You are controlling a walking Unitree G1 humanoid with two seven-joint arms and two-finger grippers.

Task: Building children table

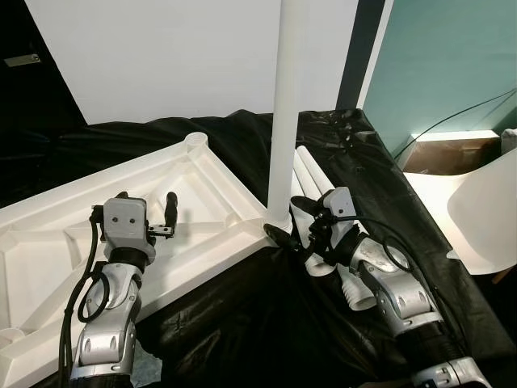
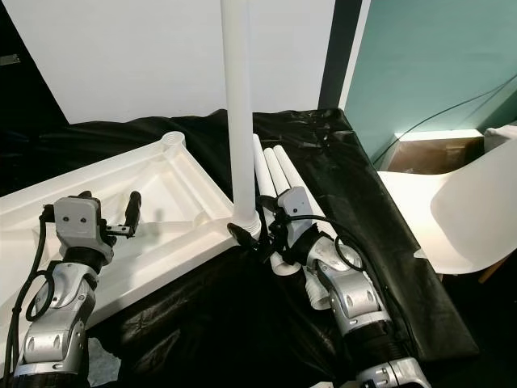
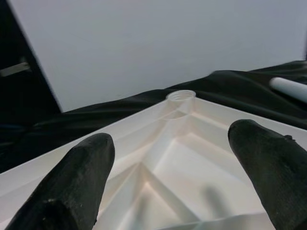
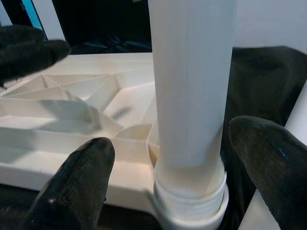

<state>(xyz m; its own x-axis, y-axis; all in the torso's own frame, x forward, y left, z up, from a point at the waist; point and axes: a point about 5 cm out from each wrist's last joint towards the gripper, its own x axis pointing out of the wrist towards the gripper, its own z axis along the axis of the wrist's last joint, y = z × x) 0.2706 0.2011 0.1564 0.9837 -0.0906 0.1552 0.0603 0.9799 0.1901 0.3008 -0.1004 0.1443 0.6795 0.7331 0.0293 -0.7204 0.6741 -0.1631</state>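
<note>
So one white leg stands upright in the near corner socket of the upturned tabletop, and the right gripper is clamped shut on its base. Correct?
Not quite. The leg does stand upright in the corner socket of the upturned tabletop, but the right gripper is open: the right wrist view shows its fingers spread on either side of the leg's base, with gaps between them and the leg.

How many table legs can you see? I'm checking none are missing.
4: one leg stands upright in the tabletop's near corner socket; three spare legs lie side by side on the black sheet beside it. More may be hidden.
</note>
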